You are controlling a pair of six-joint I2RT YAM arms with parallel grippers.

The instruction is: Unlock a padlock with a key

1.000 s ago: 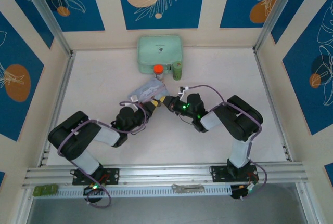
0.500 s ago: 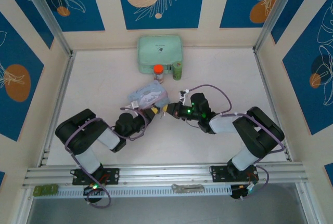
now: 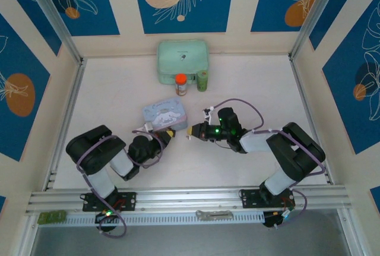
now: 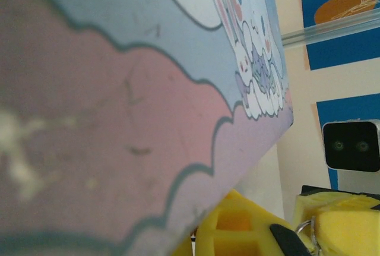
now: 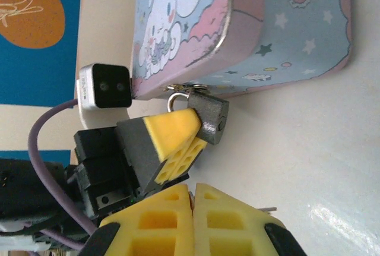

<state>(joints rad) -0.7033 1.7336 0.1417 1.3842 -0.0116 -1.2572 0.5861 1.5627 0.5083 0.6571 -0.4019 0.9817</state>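
Our left hand (image 3: 168, 135) is closed on the padlock (image 5: 211, 118). In the right wrist view one yellow finger lies over the dark body. The silvery shackle (image 5: 177, 98) stands out just past that fingertip and touches the edge of the light-blue tin (image 5: 285, 24) on the counter (image 5: 309, 167). Our right hand (image 5: 193, 196) faces the padlock from a little apart, with both pads pressed together. A thin silvery tip shows at the side of the pads, and we take it for the key (image 5: 268, 210), pinched between them.

We judge the padlock to be hard, stiff and rather heavy for its size. Its sides look smooth, so it may turn in the grip when the key pushes on it. The best hold is across the flat faces of the body, with the keyhole end free toward the right hand. We cannot tell surely where the keyhole is. The key looks light, thin and slippery, so it should be pinched at its head, with the blade free.
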